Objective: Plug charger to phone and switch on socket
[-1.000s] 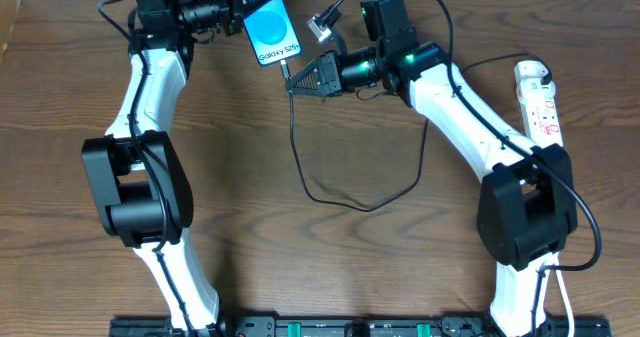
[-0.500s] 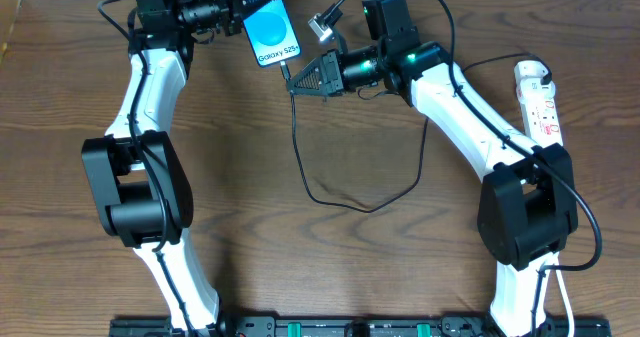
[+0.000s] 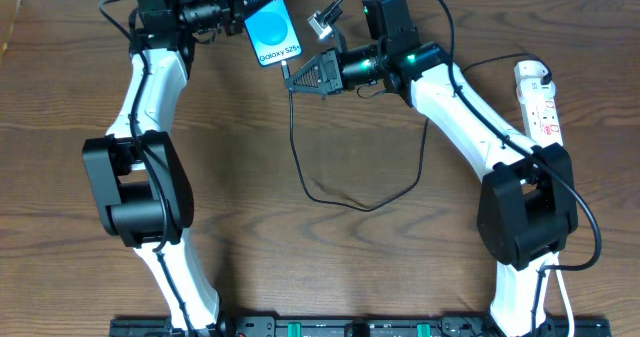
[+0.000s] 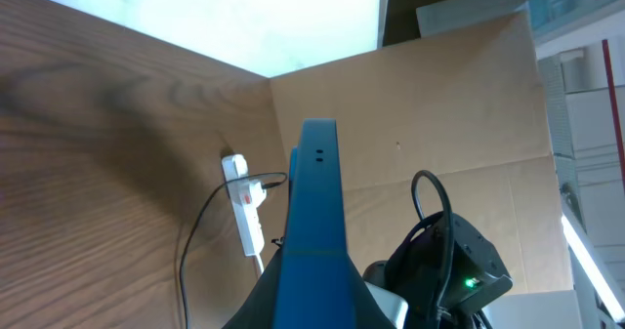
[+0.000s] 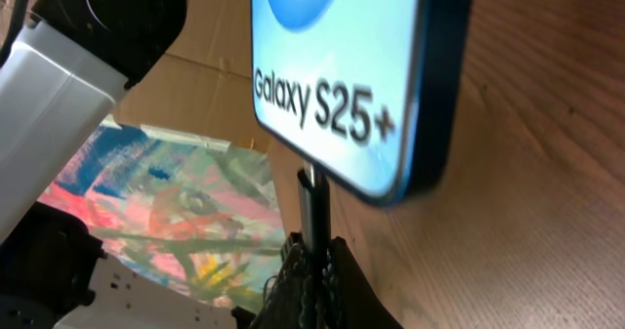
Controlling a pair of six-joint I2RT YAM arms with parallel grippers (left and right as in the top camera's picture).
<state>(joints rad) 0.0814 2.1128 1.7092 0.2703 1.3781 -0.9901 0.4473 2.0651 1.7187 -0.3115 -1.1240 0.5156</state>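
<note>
No visible shift over the last second; both arms sat exactly as before. Left tool (image 3: 238,15) pinched the phone (image 3: 272,29) by its upper end, near the desk's (image 3: 400,277) far edge. Right tool (image 3: 295,81) was pressed together on the charger (image 3: 370,209) just behind its connector tip (image 5: 311,197), which met the phone's bottom edge. Could not tell if it was seated. Judged: insertion stalled or settling at the port. Socket (image 3: 540,102) lay well apart on the right, its switch not yet attended to.
</note>
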